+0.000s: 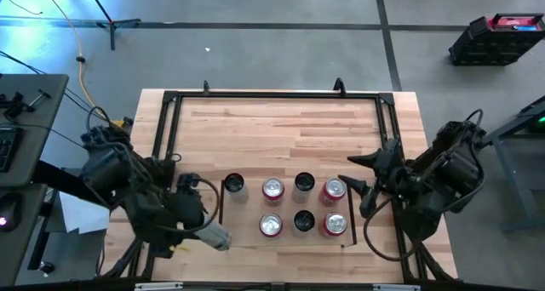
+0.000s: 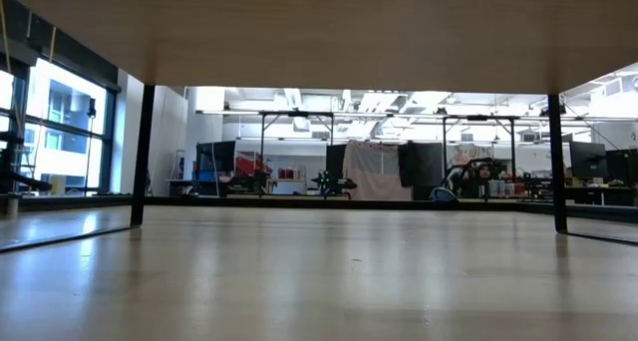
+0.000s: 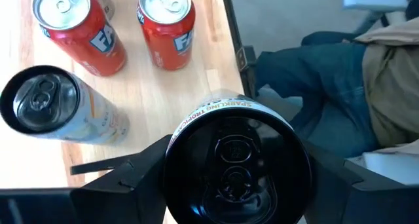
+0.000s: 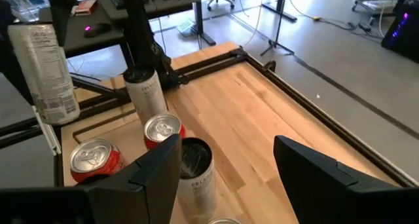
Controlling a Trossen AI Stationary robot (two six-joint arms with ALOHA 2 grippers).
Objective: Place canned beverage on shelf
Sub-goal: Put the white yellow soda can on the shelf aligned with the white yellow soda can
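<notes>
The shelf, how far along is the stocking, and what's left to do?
Done: seven cans stand upright on the shelf. In hand: the left tool is shut on an eighth can, held tilted just outside the shelf's left rail. Left: stand that can in the one bare corner beside that rail and let go. The right tool waits open by the right rail.

Low view is basically useless here: no cans, no arms, just a pale surface and the room behind. In the left wrist view the held can (image 3: 237,162) runs off the picture's bottom edge, so its body's hidden, and the fingers (image 3: 124,178) get clipped too. The person (image 3: 340,86) is cut off at the edge. Shelf (image 1: 287,240) edges are hard to trace from above.
</notes>
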